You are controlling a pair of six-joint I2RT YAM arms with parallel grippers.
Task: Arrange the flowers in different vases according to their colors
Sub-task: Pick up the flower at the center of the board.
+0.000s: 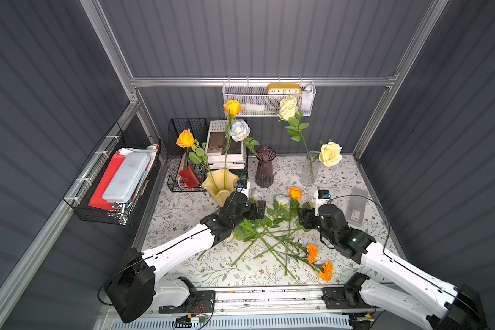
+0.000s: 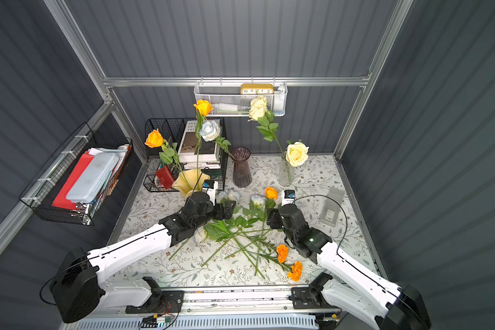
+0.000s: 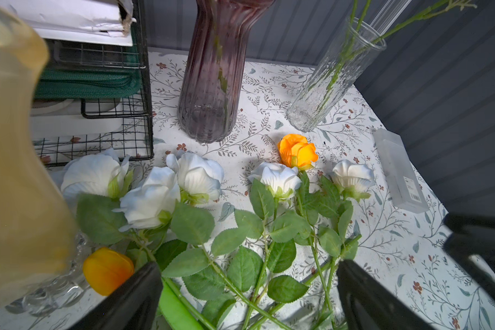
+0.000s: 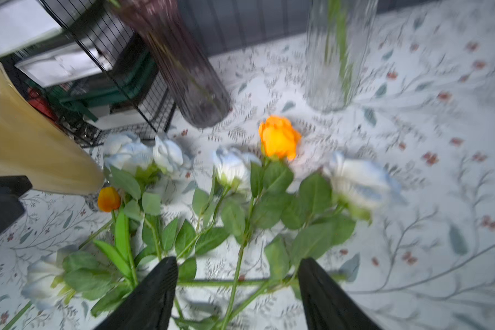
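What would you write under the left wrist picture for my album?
The left gripper, jaws open, over leafy white roses and an orange rose, with the purple vase behind them.

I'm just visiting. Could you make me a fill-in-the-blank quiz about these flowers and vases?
1. The upright bluish-white rose stands in the ___ ribbed vase.
2. The cream roses stand in the ___ glass vase.
3. The wavy yellow vase holds tall roses coloured ___.
4. The number of marigolds lying on the table is ___.
Missing words: purple, clear, orange, two.
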